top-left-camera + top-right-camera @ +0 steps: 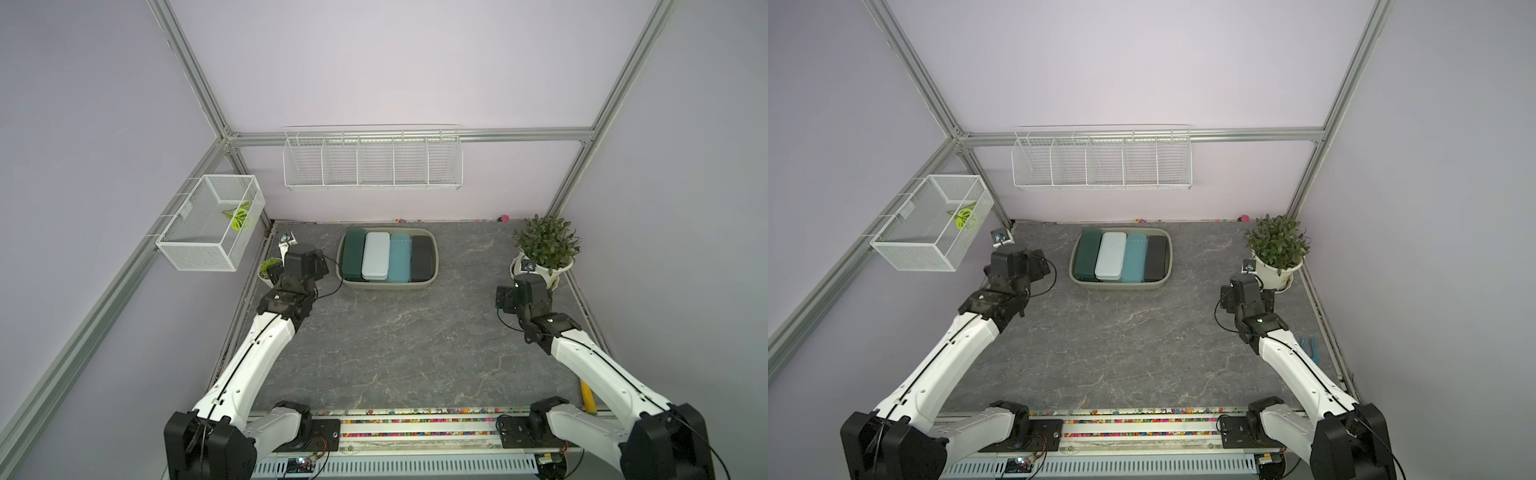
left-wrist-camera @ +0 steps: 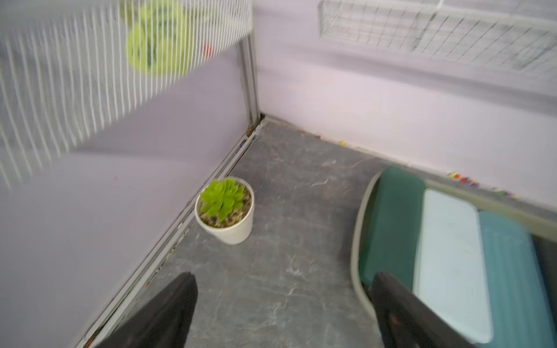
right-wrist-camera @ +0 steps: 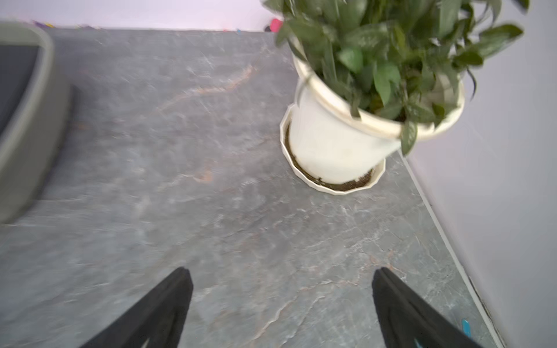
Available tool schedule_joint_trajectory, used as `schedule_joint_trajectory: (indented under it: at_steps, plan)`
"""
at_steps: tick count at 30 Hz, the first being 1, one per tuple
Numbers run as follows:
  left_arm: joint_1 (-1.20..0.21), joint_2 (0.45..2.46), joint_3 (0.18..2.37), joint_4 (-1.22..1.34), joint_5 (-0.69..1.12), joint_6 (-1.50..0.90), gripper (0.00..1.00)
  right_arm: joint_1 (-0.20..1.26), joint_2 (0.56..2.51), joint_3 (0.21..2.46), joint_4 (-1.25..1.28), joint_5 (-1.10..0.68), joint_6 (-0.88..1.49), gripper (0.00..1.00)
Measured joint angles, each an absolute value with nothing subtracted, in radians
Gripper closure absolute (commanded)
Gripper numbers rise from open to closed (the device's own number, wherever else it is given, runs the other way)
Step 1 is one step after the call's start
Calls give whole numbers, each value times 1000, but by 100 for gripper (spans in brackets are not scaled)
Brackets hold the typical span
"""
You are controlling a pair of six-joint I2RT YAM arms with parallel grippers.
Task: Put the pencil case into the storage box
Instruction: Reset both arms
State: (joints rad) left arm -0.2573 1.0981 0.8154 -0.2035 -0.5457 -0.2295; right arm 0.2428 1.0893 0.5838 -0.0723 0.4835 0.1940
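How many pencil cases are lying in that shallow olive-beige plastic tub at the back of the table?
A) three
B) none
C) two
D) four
D: in both top views the shallow olive-beige plastic tub holds four side by side: a dark green case, a pale white case, a teal case and a black case.

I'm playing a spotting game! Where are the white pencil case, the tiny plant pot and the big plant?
white pencil case (image 1: 376,255): in a top view, middle of its lid.
tiny plant pot (image 2: 233,229): left wrist view, its white side.
big plant (image 3: 391,45): right wrist view, its leaves.
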Motion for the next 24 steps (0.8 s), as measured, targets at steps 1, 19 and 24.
schedule_joint_trajectory:
  at_steps: [1, 19, 24]
  plan:
    - [-255, 1085, 735, -132, -545, -205, 1, 240, 1104, 552, -10, 488, 176, 2]
    - [-97, 1465, 414, 688, -380, -75, 3, 90, 1500, 471, 656, 378, 48, 2]
    - [-50, 1506, 372, 844, -317, -74, 0, 68, 1519, 422, 735, 291, 47, 2]
